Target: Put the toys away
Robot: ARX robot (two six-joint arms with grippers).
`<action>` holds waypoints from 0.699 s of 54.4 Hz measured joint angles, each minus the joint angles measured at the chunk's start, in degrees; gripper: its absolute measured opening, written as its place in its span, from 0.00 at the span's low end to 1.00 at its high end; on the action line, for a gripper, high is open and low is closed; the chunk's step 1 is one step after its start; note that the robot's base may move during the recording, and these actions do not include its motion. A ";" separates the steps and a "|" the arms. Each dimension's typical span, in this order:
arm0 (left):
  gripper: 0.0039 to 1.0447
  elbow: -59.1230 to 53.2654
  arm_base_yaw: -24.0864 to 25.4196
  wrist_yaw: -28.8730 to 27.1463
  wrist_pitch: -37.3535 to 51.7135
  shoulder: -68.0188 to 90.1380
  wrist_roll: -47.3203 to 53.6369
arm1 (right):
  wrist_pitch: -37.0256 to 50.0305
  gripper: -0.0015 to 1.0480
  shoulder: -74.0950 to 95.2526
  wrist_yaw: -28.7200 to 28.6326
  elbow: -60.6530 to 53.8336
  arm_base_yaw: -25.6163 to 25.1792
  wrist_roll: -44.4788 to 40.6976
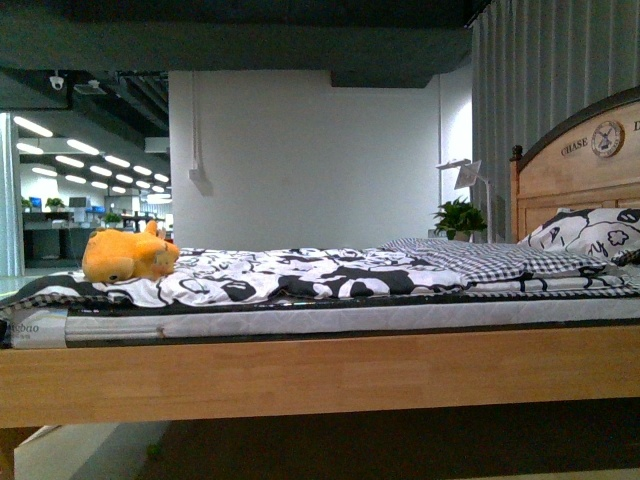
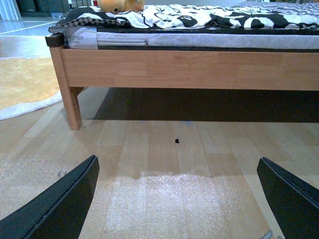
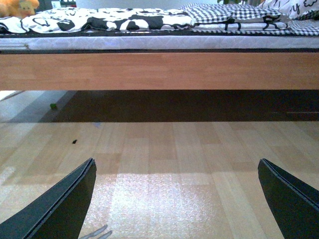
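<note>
An orange-yellow plush toy [image 1: 127, 256] lies on the black-and-white bedspread at the left end of the bed. It also shows at the edge of the left wrist view, the plush toy [image 2: 119, 5], and in a corner of the right wrist view, the plush toy [image 3: 18, 7]. My left gripper [image 2: 177, 199] is open low over the wooden floor, well short of the bed. My right gripper [image 3: 177, 199] is open too, over bare floor, with nothing between its fingers. Neither arm shows in the front view.
The wooden bed frame [image 1: 320, 375] spans the front view, with a mattress, patterned quilt [image 1: 300, 275] and pillow [image 1: 590, 235] by the headboard. A bed leg [image 2: 70, 107] and a yellow rug [image 2: 25, 84] are near the left gripper. Dark space lies under the bed.
</note>
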 joint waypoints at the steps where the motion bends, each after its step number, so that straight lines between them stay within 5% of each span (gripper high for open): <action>1: 0.94 0.00 0.00 0.00 0.00 0.00 -0.02 | 0.00 0.94 0.00 -0.02 0.00 0.00 0.00; 38: 0.94 0.00 0.00 0.00 0.00 0.00 -0.02 | 0.00 0.94 0.00 0.00 0.00 0.00 0.00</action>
